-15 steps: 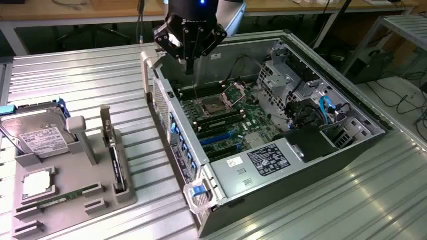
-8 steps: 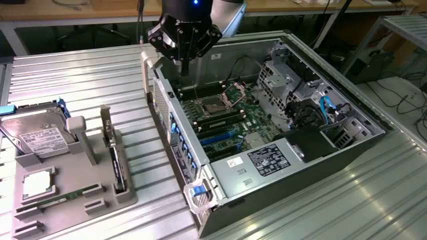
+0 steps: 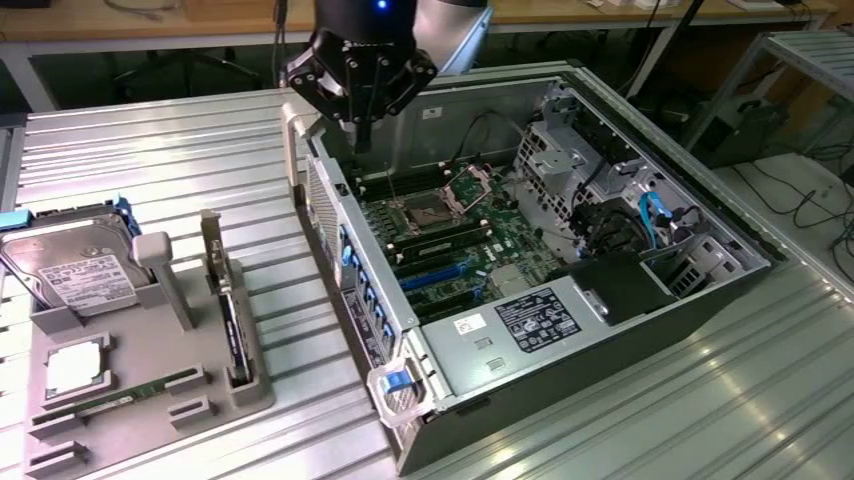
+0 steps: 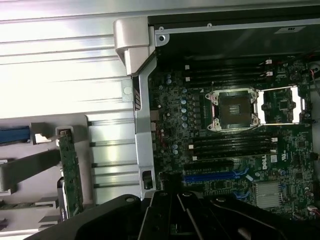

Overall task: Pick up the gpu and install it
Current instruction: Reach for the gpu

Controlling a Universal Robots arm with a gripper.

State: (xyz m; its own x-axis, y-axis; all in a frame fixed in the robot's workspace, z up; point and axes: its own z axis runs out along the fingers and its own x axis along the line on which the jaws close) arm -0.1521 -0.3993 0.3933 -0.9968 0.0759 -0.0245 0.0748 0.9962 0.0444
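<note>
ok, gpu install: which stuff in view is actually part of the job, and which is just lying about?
Job:
- gpu, upright in the grey tray
- gripper, shut, over the edge of the open computer case
- motherboard inside the case

Lying about, all in the tray:
- hard drive
- silver chip
- memory stick

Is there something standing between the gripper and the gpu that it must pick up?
Nothing visible does. The gripper hangs above the computer case's side wall; the gpu stands on edge in the grey holder at the exterior view's left, with ribbed table between them.
</note>
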